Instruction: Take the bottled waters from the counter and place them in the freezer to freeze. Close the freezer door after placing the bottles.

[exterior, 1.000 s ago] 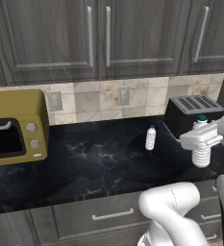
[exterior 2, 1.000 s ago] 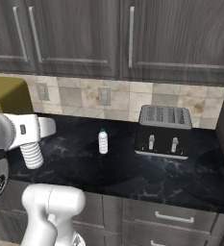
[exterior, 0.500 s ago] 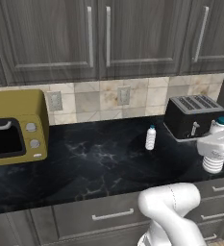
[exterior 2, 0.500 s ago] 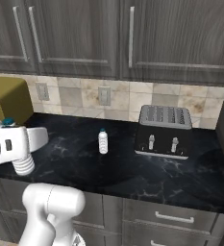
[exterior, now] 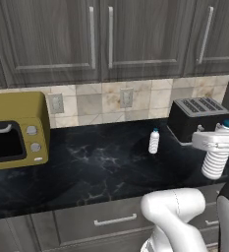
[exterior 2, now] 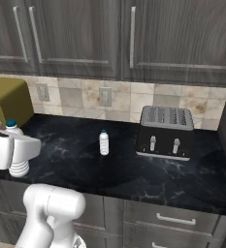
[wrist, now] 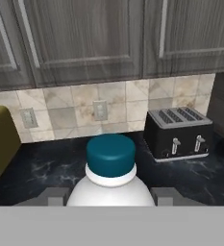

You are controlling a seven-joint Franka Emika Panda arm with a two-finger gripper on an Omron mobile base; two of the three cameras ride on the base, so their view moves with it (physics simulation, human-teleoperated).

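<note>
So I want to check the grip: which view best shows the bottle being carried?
Left base view: the white ribbed bottle with teal cap hangs in the shut tool. Right base view shows it half hidden; hand view, just cap and shoulders.

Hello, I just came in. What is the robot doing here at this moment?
The gripper is shut on one bottled water and holds it upright in the air, off the front edge of the counter. In the hand view, the teal cap sits right in front of the camera. The second bottle stands on the counter, left of the black toaster. A yellow microwave sits at the far left.
</note>
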